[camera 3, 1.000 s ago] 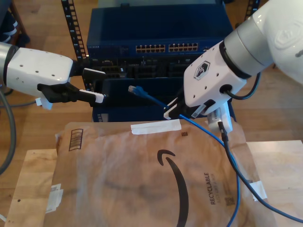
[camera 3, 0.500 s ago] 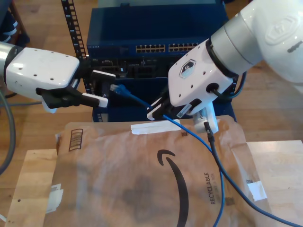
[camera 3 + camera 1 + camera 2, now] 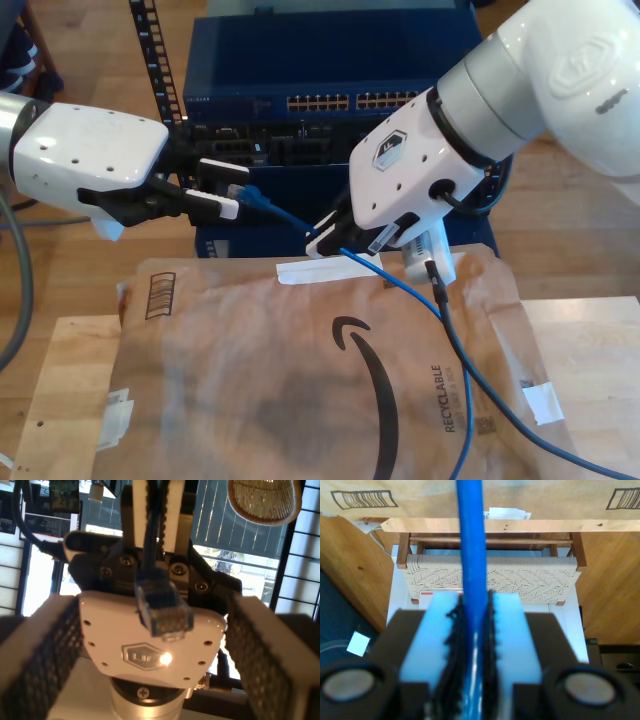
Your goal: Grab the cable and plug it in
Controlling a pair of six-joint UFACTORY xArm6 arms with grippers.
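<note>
Cable (image 3: 290,215): you see my second gripper (image 3: 322,240) with fingers pinching it behind the plug (image 3: 164,611); that plug sits between the spread fingers of my first gripper (image 3: 225,185), touching neither, before the blue rack (image 3: 330,60).

Even, soft daylight across the exterior view, sharp throughout; faint shadows only, under the white arm (image 3: 480,130) onto the brown paper mailer (image 3: 330,370). No glare there. Strong backlight in the first wrist view from bright windows (image 3: 240,565) behind, blown out to white, leaving foreground surfaces dim. Small hot reflection on the white housing (image 3: 165,658). Blue plug (image 3: 164,611) fairly crisp; mesh-textured pads (image 3: 40,655) soft and blurred. In the second wrist view, the cable (image 3: 472,545) and pale blue pads (image 3: 435,635) close and blurred, background woven seat (image 3: 520,580) in focus.
</note>
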